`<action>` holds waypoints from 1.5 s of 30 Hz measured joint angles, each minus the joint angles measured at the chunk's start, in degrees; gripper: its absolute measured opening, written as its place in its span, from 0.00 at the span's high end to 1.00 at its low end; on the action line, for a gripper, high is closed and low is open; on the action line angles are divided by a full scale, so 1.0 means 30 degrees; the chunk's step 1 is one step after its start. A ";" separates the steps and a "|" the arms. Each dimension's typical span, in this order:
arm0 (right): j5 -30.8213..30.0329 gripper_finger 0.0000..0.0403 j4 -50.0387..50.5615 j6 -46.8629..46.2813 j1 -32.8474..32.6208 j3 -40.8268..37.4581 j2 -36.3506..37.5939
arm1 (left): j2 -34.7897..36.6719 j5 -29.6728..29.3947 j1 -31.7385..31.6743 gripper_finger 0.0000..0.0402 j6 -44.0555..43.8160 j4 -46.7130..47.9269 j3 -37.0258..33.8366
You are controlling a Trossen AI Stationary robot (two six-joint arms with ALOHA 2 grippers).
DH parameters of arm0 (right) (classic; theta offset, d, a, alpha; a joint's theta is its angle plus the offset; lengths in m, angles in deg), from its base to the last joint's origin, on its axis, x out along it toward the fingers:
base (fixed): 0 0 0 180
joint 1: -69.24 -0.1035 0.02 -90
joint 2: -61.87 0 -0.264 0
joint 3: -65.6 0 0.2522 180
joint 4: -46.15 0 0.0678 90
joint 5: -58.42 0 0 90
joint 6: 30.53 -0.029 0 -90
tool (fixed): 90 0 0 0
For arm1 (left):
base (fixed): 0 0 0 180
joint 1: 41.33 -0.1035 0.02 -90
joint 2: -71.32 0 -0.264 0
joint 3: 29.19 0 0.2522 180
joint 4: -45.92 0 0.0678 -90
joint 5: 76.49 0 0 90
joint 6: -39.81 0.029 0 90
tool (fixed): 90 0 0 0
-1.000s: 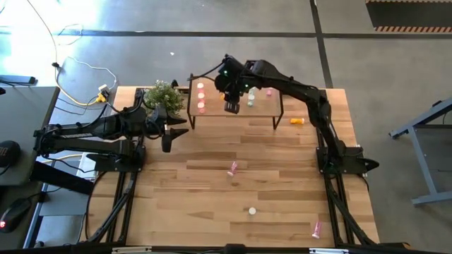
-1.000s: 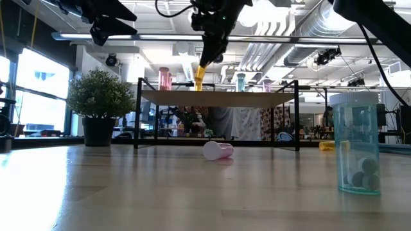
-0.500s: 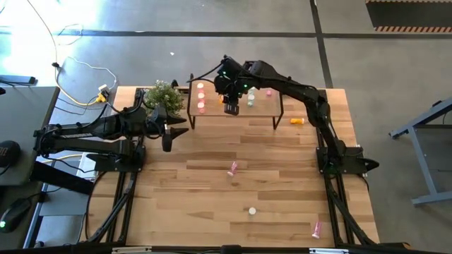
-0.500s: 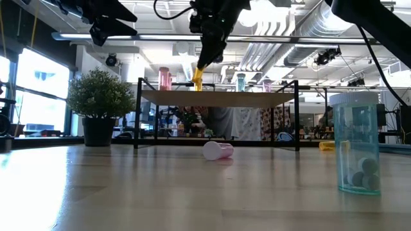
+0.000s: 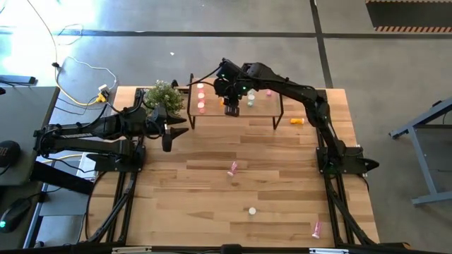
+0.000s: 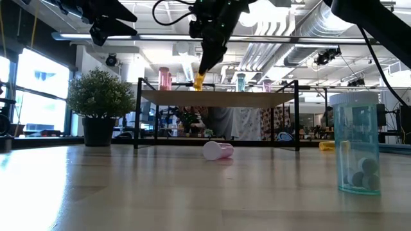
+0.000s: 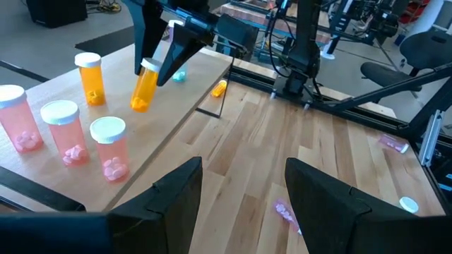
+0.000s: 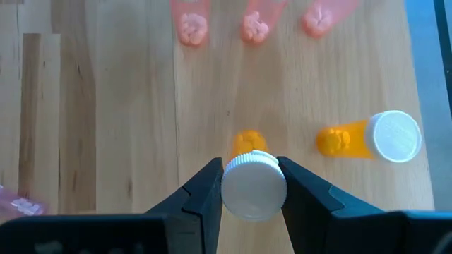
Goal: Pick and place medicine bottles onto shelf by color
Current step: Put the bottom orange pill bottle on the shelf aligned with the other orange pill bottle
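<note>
My right gripper (image 5: 230,106) hangs over the left part of the shelf (image 5: 265,107), shut on an orange medicine bottle (image 7: 145,88) with a white cap. The bottle is tilted, its bottom close above the shelf top (image 6: 218,98); I cannot tell whether it touches. Beside it on the shelf another orange bottle (image 7: 90,77) stands upright on its base. Three pink bottles (image 7: 63,130) stand in a row at the shelf's left end. My left gripper (image 7: 244,204) waits open at the table's left, next to the plant, holding nothing. My right gripper pinches the orange bottle's white cap (image 8: 254,187) between its two fingers, one on each side. The fingers (image 7: 159,49) slant down from above. The bottle's orange body (image 6: 200,80) hangs tilted below the cap over the shelf.
A potted plant (image 5: 164,95) stands at the shelf's left. Loose bottles lie on the table: a pink one (image 5: 232,168) mid-table, a white-capped one (image 5: 252,210) nearer, a pink one (image 5: 316,228) at the near right, an orange one (image 5: 297,121) right of the shelf.
</note>
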 joint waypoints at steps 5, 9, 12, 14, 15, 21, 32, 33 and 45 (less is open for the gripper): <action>0.0000 0.72 -0.0077 0.0143 0.0000 0.0000 -0.0268 | 0.0000 -0.0022 0.0000 0.51 0.0000 0.0000 0.0000; -0.0007 0.72 -0.0007 0.0143 0.0000 0.0000 -0.0335 | 0.0000 -0.0029 0.0000 0.51 0.0007 -0.0007 0.0000; -0.0015 0.72 0.0011 0.0143 0.0007 0.0000 -0.0335 | 0.0000 -0.0064 0.0000 0.51 0.0007 -0.0007 0.0000; -0.0015 0.72 0.0107 0.0143 0.0000 0.0000 -0.0335 | 0.0000 -0.0073 0.0000 0.51 0.0007 -0.0007 0.0000; -0.0019 0.72 0.0120 0.0148 0.0000 0.0000 -0.0335 | 0.0000 -0.0075 0.0000 0.51 0.0007 -0.0007 0.0000; -0.0580 0.72 -0.0008 0.0296 0.0000 0.0000 -0.0335 | 0.0000 -0.0073 0.0000 0.51 0.0007 -0.0007 0.0000; -0.0510 0.72 0.0270 0.0373 0.0000 0.0000 -0.0341 | 0.0000 -0.0073 0.0000 0.51 0.0007 -0.0007 0.0000; -0.0498 0.72 0.0231 0.0444 0.0000 0.0000 -0.0347 | 0.0000 -0.0073 0.0000 0.51 0.0007 -0.0007 0.0000; -0.0590 0.72 0.0146 0.0750 0.0000 0.0000 -0.0408 | 0.0000 -0.0073 0.0003 0.51 0.0011 -0.0007 0.0000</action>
